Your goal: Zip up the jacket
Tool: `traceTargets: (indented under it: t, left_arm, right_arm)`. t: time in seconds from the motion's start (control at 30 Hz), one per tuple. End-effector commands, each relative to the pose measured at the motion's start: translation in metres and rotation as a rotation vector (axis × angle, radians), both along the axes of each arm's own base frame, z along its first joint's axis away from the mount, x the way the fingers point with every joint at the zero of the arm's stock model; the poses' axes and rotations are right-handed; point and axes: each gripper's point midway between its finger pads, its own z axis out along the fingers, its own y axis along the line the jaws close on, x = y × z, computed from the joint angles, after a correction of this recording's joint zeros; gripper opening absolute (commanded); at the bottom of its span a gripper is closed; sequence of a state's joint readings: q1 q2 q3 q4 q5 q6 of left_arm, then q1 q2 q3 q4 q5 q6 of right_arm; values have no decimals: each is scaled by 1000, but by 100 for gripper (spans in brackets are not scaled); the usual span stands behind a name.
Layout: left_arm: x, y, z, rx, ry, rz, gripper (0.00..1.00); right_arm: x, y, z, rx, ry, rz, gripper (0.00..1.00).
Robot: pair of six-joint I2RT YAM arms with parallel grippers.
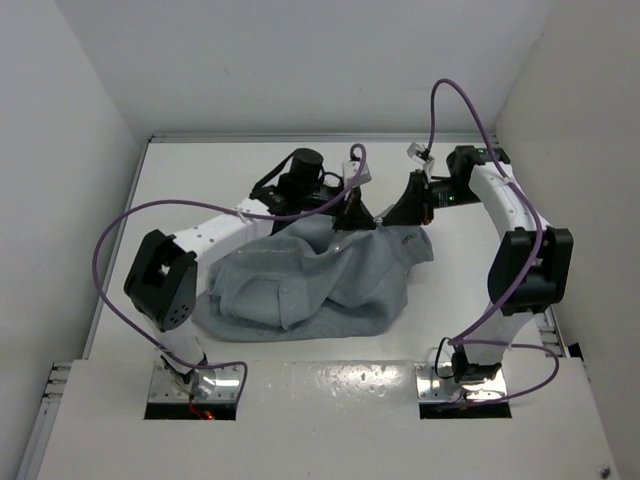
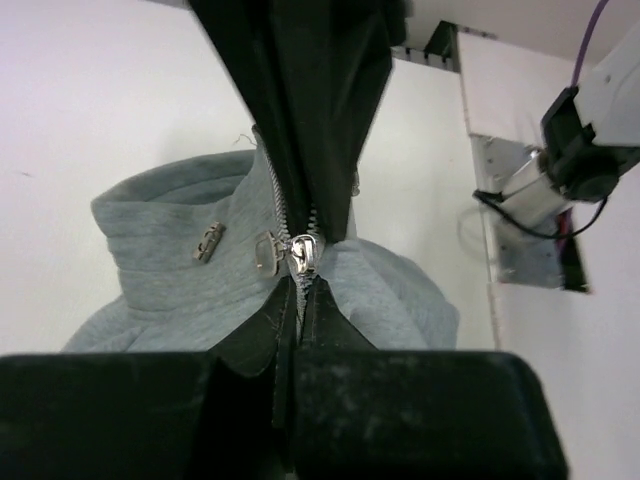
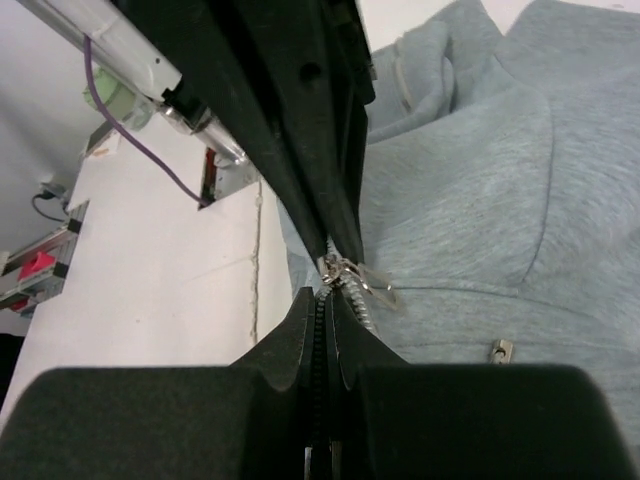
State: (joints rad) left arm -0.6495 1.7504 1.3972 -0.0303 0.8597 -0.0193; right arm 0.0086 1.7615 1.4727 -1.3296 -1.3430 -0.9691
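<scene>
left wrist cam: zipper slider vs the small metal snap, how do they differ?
The silver zipper slider sits on the zip teeth at the shut left pincer; the small flat metal snap lies on bare fabric, clear of it. The slider looks bigger and rounded, the snap slim and duller. Both are metal fittings on the light grey fabric jacket.

Setting: robotics lab test cell. White bench (image 1: 180,180) boxed in by plain white panels (image 1: 70,120) on the left, back and right of the frame. Two white arms (image 1: 210,235) bolted to metal base plates (image 1: 225,380) at the bottom edge, with loose purple cables (image 1: 98,258) looped along each.
</scene>
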Motion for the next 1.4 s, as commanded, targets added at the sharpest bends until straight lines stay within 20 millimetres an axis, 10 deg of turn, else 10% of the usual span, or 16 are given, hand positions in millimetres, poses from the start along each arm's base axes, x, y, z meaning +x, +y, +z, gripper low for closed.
traceTargets:
  t: [0.0,0.47,0.63,0.8,1.37]
  left_arm:
    - [1,15,42,-84,-289,37,0]
    - [-20,23,25,0,-841,-99,0]
    - [-24,22,17,7,-799,-125,0]
    - [-24,19,24,-5,-769,-122,0]
    - [-22,12,32,-31,-687,-102,0]
  right_arm:
    - [-38,7,43,122,322,-29,0]
    - [-12,9,56,267,535,-104,0]
    - [-20,5,62,237,484,-97,39]
    - [-15,-1,74,236,453,-113,49]
    - [-38,6,47,110,460,-41,32]
